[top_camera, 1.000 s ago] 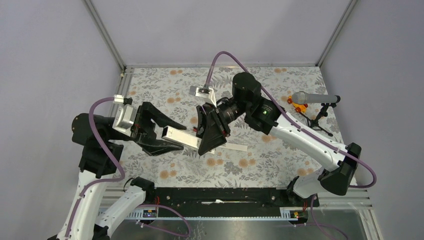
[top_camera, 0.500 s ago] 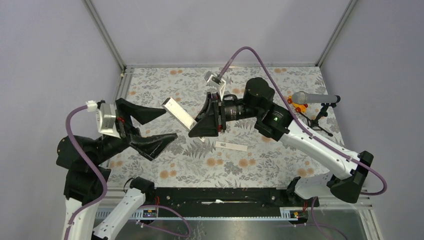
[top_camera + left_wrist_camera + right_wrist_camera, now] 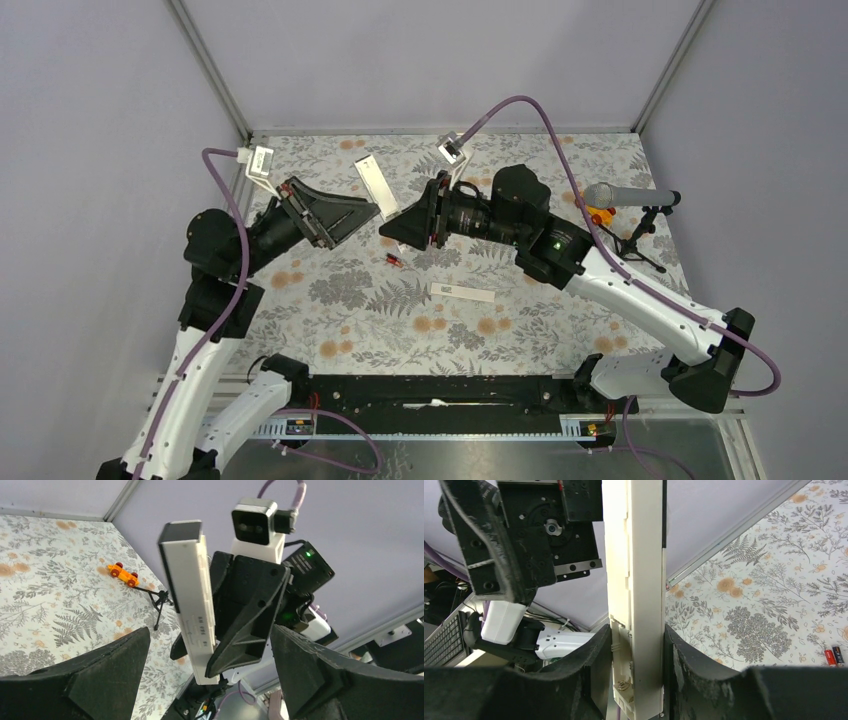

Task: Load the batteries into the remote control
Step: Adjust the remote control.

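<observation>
Remote control (image 3: 377, 185) is clamped by its white end in my right gripper (image 3: 402, 226), raised off the floral table (image 3: 300, 330). Its long axis runs away from my fingers on a slant towards the far left of the table in the top view, with the dark grey end leading. In my right wrist view the bar stands upright through the middle of the picture, pinched between both fingers (image 3: 594, 665) at its lower end. My left gripper (image 3: 345, 215) is spread wide and holds nothing. It faces the remote from the left, just beside it, and I cannot tell whether it touches. The batteries (image 3: 395, 261) lie together on the table, nearer the arm bases than the raised remote. The flat white cover strip (image 3: 465, 292) lies to their right.
</observation>
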`<action>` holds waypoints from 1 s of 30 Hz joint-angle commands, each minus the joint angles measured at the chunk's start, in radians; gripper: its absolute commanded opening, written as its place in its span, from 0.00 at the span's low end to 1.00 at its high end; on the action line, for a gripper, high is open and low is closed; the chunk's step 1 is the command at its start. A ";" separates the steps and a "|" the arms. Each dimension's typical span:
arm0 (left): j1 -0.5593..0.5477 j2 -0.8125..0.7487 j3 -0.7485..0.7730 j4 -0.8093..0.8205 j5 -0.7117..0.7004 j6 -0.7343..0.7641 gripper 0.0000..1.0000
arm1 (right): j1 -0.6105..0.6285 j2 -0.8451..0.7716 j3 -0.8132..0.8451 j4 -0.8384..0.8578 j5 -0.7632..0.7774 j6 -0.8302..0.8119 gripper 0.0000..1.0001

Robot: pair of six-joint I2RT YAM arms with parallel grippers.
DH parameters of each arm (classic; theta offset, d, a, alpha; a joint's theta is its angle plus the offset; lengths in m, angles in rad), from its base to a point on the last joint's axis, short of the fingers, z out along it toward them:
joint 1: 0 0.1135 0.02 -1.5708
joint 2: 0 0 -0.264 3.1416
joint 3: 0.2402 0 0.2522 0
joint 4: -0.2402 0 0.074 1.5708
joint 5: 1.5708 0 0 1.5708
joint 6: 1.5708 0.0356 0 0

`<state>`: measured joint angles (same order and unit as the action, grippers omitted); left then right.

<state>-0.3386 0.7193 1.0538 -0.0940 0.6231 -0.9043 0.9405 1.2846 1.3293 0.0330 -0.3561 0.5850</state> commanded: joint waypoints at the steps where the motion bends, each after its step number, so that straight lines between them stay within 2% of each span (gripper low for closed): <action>1: 0.003 -0.015 -0.015 0.119 -0.074 -0.114 0.99 | 0.001 -0.013 -0.001 0.046 0.043 0.006 0.09; 5: 0.000 0.026 -0.027 0.120 -0.104 -0.151 0.93 | 0.001 0.003 0.018 0.010 -0.018 0.012 0.09; 12: -0.035 0.084 0.006 0.126 -0.104 -0.151 0.69 | 0.001 0.002 -0.007 -0.027 -0.044 0.040 0.09; 17: -0.085 0.115 -0.019 0.126 -0.105 -0.154 0.42 | 0.001 0.019 -0.002 -0.062 -0.058 0.036 0.09; 19: -0.094 0.115 -0.020 0.109 -0.115 -0.138 0.21 | 0.001 0.023 -0.002 -0.075 -0.053 0.029 0.10; 20: -0.094 0.113 -0.015 0.084 -0.128 -0.121 0.12 | 0.001 0.023 -0.002 -0.083 -0.049 0.025 0.15; 21: -0.094 0.110 -0.003 0.045 -0.146 -0.097 0.01 | 0.001 0.022 0.000 -0.098 -0.043 0.017 0.27; 23: -0.094 0.103 0.034 -0.057 -0.216 0.001 0.00 | 0.001 0.024 0.013 -0.150 -0.006 -0.004 0.60; 24: -0.094 0.100 0.053 -0.120 -0.258 0.055 0.00 | 0.001 0.028 0.026 -0.189 0.015 -0.018 0.73; 25: -0.094 0.098 0.071 -0.189 -0.317 0.121 0.00 | 0.000 0.039 0.044 -0.231 0.035 -0.037 0.81; 27: -0.092 0.100 0.100 -0.344 -0.483 0.224 0.00 | -0.003 0.065 0.078 -0.309 0.074 -0.083 0.86; 30: -0.076 0.111 0.102 -0.556 -0.795 0.301 0.01 | -0.003 0.099 0.101 -0.374 0.140 -0.133 0.86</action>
<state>-0.4324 0.8371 1.1042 -0.3489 0.2604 -0.7921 0.9398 1.3464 1.3666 -0.2176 -0.3206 0.5461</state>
